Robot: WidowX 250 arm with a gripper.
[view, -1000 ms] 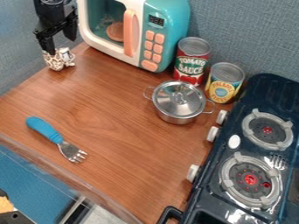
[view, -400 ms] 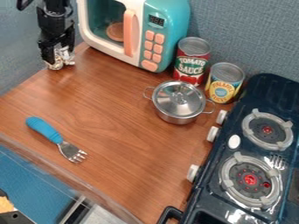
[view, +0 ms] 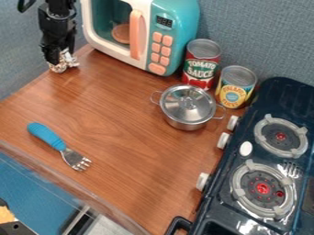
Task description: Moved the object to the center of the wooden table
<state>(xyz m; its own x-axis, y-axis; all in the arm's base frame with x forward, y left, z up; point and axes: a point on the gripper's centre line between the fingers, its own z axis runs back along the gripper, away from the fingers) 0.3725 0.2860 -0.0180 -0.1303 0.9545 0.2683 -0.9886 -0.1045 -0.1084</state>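
Observation:
At the upper left, my gripper [view: 56, 54] hangs down over a small white-and-brown patterned object [view: 61, 66] that rests at the table's far left corner, beside the microwave. The fingertips overlap the object's upper part; whether they press on it from both sides I cannot tell. The brown wooden table [view: 116, 124] spreads out to the lower right of the gripper.
A teal toy microwave [view: 173, 27] stands right of the gripper. Beyond it are a tomato sauce can [view: 201, 64], a yellow-labelled can [view: 235, 87] and a lidded metal pot [view: 187, 108]. A blue-handled fork [view: 58, 144] lies left; a dark stove [view: 264, 174] borders the right.
Compared with the earliest frame, the gripper has turned and come lower over the patterned object, which stays in about the same place. Other things have not moved.

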